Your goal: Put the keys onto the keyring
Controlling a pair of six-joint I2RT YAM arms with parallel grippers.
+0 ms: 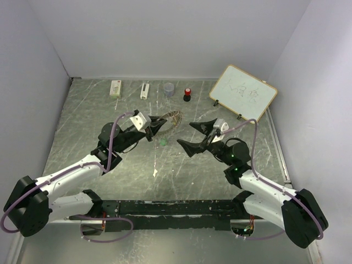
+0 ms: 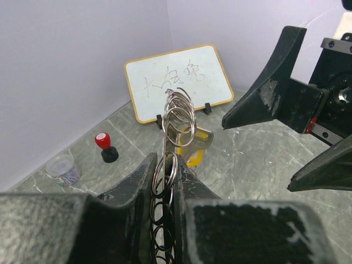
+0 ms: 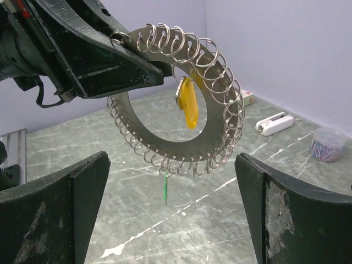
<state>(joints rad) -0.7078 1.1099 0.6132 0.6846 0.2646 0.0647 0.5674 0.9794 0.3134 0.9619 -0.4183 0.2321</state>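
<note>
The keyring (image 3: 165, 146), a flat grey ring plate edged with small wire rings, hangs upright in the air with my left gripper (image 2: 166, 165) shut on its rim. A yellow key (image 3: 190, 107) dangles from a wire ring near the top. A green key (image 3: 164, 187) hangs edge-on from a wire ring at the bottom. From above, the keyring (image 1: 170, 118) sticks out of the left gripper (image 1: 157, 124), with the green key (image 1: 162, 143) below it. My right gripper (image 1: 187, 135) stands wide open just right of the ring, empty; its fingers (image 3: 60, 192) flank the view.
A small whiteboard (image 1: 243, 92) leans at the back right. Along the back wall stand a red-topped black knob (image 1: 187, 94), a grey cup (image 1: 169, 89), a white clip-like piece (image 1: 144, 91) and a pale box (image 1: 115, 88).
</note>
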